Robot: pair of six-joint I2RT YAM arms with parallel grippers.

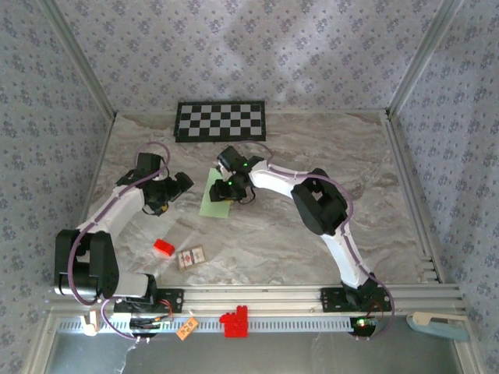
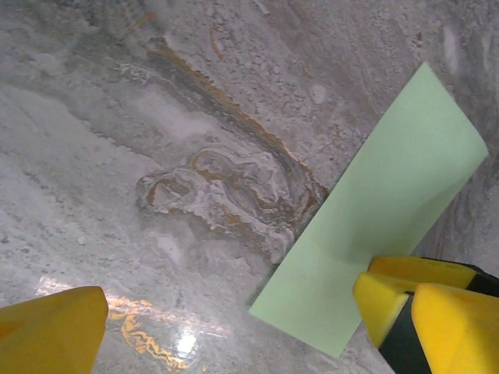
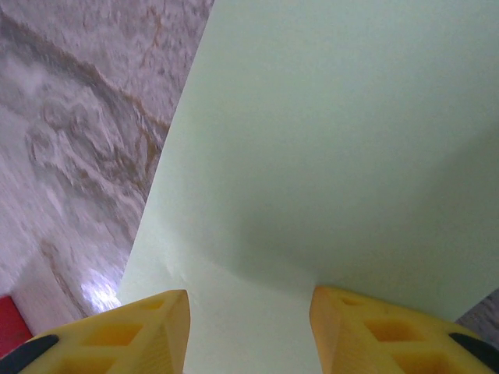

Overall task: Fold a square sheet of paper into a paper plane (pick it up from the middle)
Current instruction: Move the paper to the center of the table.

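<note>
Where the desk [image 1: 296,249] is bare near its middle, item one: square sheet of paper [image 1: 210,204], pale green, lying flat. It shows as a narrow strip rather than a square, so it is probably already folded in half down its centre.

Item two: right fingers [image 1: 232,187], set directly above the strip's nearer half. They are partly apart with only the paper's surface between them, clamped on nothing. Placement suggests pressing or steadying the fold.

Item three: left fingers [image 1: 178,185], spread wide, just beside the strip's left edge. One tip overlaps a corner in the left wrist view; there is no contact. They seem to leave the sheet to the other arm.

Also present: checkerboard panel [image 1: 220,121] at the back and red block [image 1: 163,248] near the front, both well apart from the paper.
</note>
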